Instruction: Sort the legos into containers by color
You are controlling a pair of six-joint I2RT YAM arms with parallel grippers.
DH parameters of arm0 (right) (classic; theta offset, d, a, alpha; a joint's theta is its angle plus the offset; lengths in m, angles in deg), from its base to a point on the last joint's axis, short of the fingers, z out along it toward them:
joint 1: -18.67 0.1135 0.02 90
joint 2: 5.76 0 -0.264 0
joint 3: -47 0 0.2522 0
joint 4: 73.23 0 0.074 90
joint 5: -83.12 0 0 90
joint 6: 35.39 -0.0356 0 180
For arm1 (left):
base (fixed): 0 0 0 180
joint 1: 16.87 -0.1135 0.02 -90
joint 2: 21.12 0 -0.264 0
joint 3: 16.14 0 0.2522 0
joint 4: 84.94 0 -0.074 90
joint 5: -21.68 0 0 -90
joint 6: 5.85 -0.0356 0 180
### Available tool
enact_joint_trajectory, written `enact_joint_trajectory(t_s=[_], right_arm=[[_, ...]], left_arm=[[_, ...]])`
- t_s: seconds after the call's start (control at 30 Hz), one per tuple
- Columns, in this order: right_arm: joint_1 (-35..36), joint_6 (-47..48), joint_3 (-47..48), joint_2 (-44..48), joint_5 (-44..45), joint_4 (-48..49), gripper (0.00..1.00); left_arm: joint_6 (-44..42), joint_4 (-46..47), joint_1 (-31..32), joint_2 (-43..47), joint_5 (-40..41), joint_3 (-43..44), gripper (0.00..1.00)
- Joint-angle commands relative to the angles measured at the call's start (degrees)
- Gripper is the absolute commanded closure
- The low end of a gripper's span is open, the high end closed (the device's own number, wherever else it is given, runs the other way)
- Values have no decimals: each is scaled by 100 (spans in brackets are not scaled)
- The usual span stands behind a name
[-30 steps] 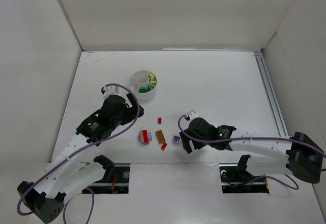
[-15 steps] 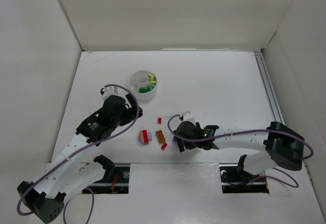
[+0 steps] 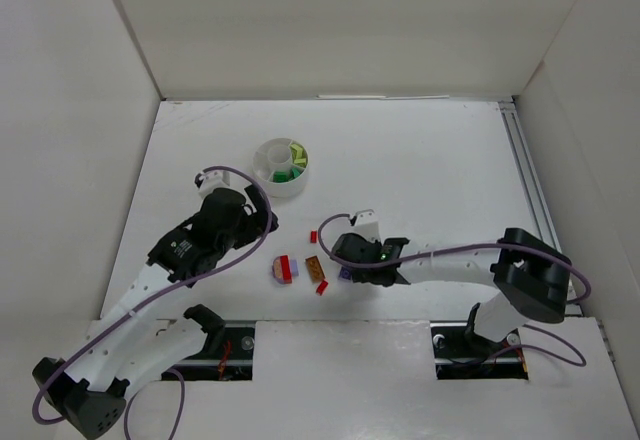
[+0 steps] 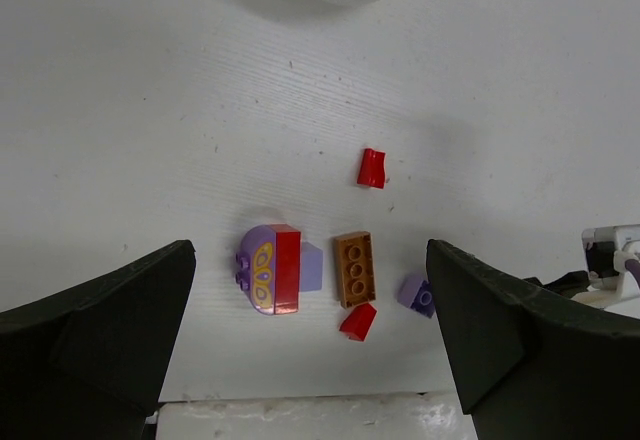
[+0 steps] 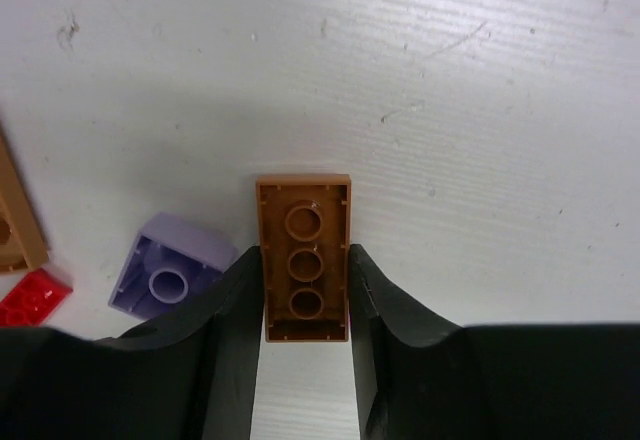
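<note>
R grip point(image 5: 305, 290): nearly closed, pads pinch orange-brown brick point(image 5: 303, 250) by its long sides, hollow side up.
R arm: low, stretched left across table front.
L grip point(image 4: 310, 260): jaws wide, holds nothing, above loose legos.
Nearby: lavender brick point(image 5: 170, 280) just beside held one.
Tub point(image 3: 285, 188): green, yellow pcs inside.

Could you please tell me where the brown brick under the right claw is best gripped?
Across its long sides, from straight above: the brown brick lies flat, underside up, and its narrow width fits between the fingers, as the right claw pinches it now.
</note>
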Motion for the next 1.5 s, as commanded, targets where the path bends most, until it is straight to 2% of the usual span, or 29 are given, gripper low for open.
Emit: enact_joint_trajectory(t_s=[0.0,0.03,0.17,0.27,0.33,0.37,0.43,0.47,0.6,0.67,0.73,0.87,1.03,1.2,1.47], right_arm=[[29,-114,395,-37,514,-254,67],[29,-114,395,-37,584,-316,70],[29,403,597,358,918,-264,71],[-164,1448,659,762,937,463,73],[-479,2089,607,938,534,1087,73],[-603,2771,606,1069,315,1751,74],[-918,3495,693,1070,-423,2335,74],[-973,4169,859,1010,-634,2782,74],[-1104,5428,1843,318,-962,3023,73],[-1262,5756,2256,-9,-1417,3155,74],[-1412,5942,2898,-527,-1812,3217,74],[-1702,6012,3944,-1450,-2718,3366,74],[-1930,6012,5156,-2418,-3149,3366,74],[-1993,6065,5747,-3060,-3414,3366,72],[-1993,6065,5994,-3552,-3590,3366,70]], left_arm=[[41,-67,15,94,119,286,0],[41,-67,15,94,119,286,0],[-82,-67,15,94,119,408,0],[-82,38,15,-99,171,619,0],[75,-23,15,-248,363,829,0],[76,-23,15,-449,469,909,0],[76,-94,-230,-670,532,1137,0],[76,-94,-362,-871,462,1190,0],[-249,204,-1065,-1075,-3,1252,0],[-433,511,-1382,-1075,-373,1130,0],[-495,566,-1505,-1006,-435,1129,0],[-363,207,-1628,-952,108,1216,0],[-311,91,-1629,-900,180,1270,0],[-258,196,-1629,-969,4,1077,0],[-319,144,-1682,-1172,4,1129,0]])
